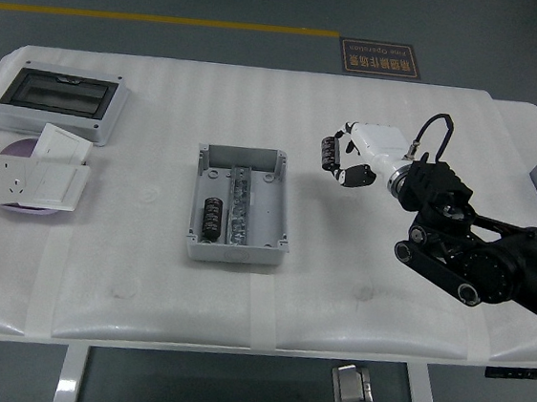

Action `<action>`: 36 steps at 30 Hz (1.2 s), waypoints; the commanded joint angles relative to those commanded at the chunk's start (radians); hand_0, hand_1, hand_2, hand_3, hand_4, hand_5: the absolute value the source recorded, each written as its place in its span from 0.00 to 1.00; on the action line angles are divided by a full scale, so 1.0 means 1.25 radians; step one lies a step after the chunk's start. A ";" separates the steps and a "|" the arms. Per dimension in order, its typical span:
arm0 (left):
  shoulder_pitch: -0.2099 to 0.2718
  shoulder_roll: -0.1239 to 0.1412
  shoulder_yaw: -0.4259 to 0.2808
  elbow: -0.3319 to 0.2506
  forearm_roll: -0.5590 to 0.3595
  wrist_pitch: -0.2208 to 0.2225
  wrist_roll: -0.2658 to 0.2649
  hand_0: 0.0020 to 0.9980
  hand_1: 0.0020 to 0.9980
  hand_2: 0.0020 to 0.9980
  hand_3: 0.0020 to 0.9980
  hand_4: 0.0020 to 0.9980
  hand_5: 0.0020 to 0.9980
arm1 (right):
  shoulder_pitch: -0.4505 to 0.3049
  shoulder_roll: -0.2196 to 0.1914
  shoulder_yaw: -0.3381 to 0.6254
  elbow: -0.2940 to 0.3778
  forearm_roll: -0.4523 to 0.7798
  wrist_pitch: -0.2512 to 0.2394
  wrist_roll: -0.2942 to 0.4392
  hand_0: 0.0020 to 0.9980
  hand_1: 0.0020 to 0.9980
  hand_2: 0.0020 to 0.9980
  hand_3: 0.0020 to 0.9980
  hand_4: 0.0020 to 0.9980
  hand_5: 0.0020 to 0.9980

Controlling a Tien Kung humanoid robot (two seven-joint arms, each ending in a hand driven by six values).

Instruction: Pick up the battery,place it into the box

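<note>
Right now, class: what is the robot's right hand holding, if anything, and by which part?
The right hand holds a small dark ribbed cylinder, the battery, pinched between its fingertips above the table, to the right of the grey box. It grips it by its ends.

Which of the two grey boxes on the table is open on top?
The grey junction box at centre, lidless, with a black battery inside; the far-left grey enclosure has a dark cover.

White table (335,294) held an open grey box (241,206) mid-table, a lidded enclosure (56,102) far left, white socket plates (31,174) just before it.
</note>
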 joint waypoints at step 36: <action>-0.004 0.017 -0.013 -0.003 0.027 -0.017 0.037 0.53 0.63 0.53 0.56 0.60 0.01 | -0.242 0.049 0.154 0.191 -0.111 -0.074 0.014 1.00 1.00 1.00 1.00 0.85 0.43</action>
